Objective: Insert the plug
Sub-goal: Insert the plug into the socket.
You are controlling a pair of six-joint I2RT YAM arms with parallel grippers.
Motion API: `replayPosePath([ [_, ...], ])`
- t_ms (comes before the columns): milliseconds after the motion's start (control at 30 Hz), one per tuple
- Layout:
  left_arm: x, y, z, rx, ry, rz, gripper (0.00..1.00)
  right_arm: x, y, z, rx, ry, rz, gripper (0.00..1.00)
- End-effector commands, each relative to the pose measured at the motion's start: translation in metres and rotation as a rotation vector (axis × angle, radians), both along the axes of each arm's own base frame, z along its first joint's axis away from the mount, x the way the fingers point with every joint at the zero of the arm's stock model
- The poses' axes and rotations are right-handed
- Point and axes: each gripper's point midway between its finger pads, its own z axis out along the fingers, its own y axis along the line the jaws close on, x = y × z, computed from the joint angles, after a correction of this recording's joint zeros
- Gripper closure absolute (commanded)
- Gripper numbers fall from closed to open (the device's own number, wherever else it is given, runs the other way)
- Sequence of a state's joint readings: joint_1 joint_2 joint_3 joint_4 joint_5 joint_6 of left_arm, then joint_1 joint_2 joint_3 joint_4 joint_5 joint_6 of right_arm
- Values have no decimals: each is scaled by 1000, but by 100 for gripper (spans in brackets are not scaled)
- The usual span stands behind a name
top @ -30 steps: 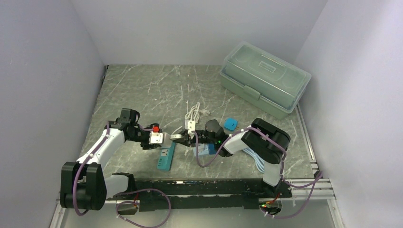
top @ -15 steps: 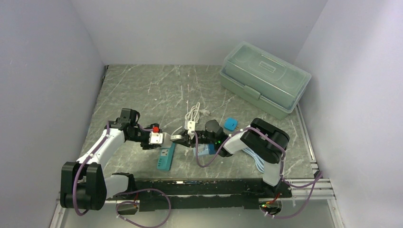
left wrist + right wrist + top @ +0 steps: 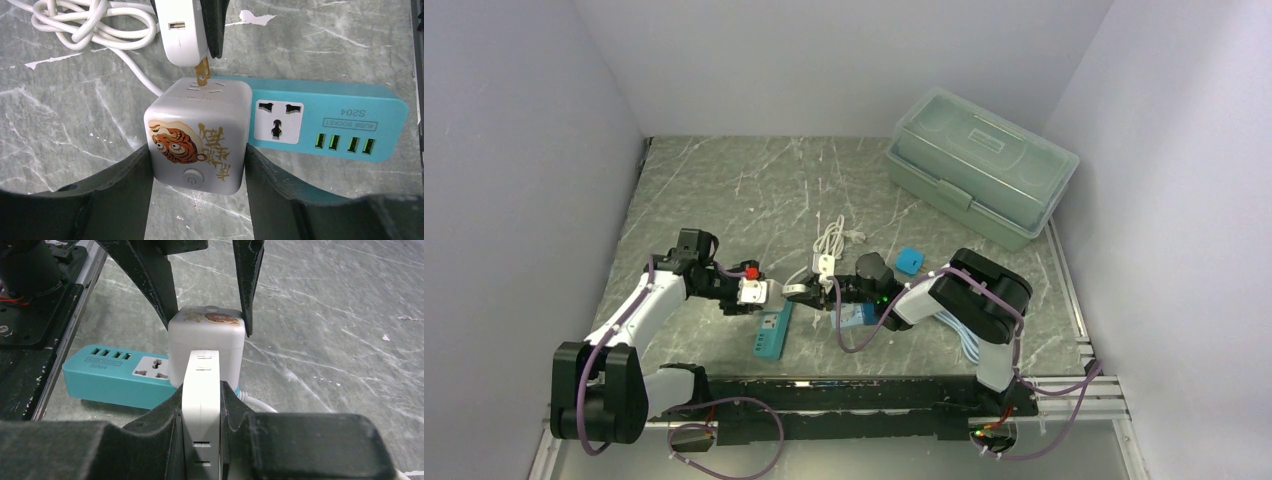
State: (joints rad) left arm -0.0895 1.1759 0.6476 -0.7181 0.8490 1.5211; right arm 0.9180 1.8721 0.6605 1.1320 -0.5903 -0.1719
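A white cube socket [image 3: 197,135] with a tiger picture sits between the dark fingers [image 3: 125,190] of my left gripper [image 3: 196,155], which is shut on its two sides. My right gripper [image 3: 201,390] is shut on a flat white plug [image 3: 201,400]. In the left wrist view the plug [image 3: 182,30] points at the cube's far face, and its brass prong [image 3: 201,75] meets the slots there. A small gap shows between the plug body and the cube. From above, the cube [image 3: 754,291] and the plug [image 3: 799,289] meet mid-table between both grippers.
A teal power strip [image 3: 325,120] lies flat just in front of the cube and shows near the arms [image 3: 771,332]. A coiled white cable [image 3: 829,238] lies beyond the plug. A small blue block [image 3: 908,261] and a pale green toolbox [image 3: 979,165] sit to the right.
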Motion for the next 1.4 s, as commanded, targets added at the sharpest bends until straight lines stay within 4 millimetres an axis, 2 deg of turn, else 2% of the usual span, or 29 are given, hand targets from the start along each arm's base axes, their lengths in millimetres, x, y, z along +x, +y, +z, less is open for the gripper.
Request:
replayPosePath([
  [0,-39,25,-40,171,154,-12,62,-1,9,31,92,-63,28,100],
  [300,-39,24,-40,172,156,-11,63,-2,10,32,98,-65,34,100],
  [1367,-45,21,-40,166,157,-31,70,3,17,14,69,-58,15,100],
])
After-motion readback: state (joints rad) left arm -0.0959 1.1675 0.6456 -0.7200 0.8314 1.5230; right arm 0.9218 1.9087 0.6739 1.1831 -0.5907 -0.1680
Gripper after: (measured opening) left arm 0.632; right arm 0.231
